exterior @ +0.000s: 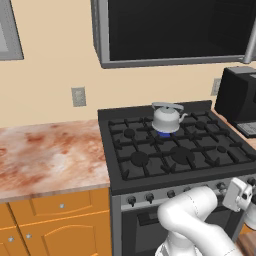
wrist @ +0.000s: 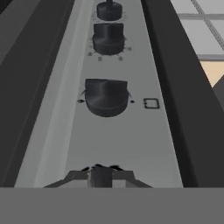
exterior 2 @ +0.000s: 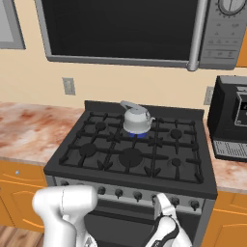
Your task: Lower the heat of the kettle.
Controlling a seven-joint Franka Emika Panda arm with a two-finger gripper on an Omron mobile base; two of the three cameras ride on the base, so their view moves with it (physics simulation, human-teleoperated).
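Step of gripping the control, by the look of things, with the turning itself not yet done. Found the kettle [exterior: 167, 119] upright on the far middle burner of the stove [exterior: 150, 152], spout to the right, with a small blue flame [exterior: 165, 133] showing under its base; saw the same kettle [exterior 2: 136, 119] and flame [exterior 2: 136, 134] from the right base view, well apart from the black coffee machine [exterior: 237, 97] on the right counter. Found the gripper [wrist: 101, 179] down at the near front of the stove, against the grey control panel [wrist: 135, 144] and right of its middle. Saw the fingertips drawn close together with a dark knob [wrist: 101, 173] between them, so read this as a pinch on that knob, though only the knob's top edge was visible. Noted the next knob [wrist: 106, 97] along the row and another [wrist: 108, 38] beyond it, both untouched. Could not tell from the panel markings whether the pinched knob fed the kettle's burner. Judged that the next move called for a slow roll of the wrist about the knob's axis, toward the lower setting and short of off, with the pinch kept firm against slipping. Judged, too, that the blue flame ought to be watched for shrinking, and the kettle left where it stood.
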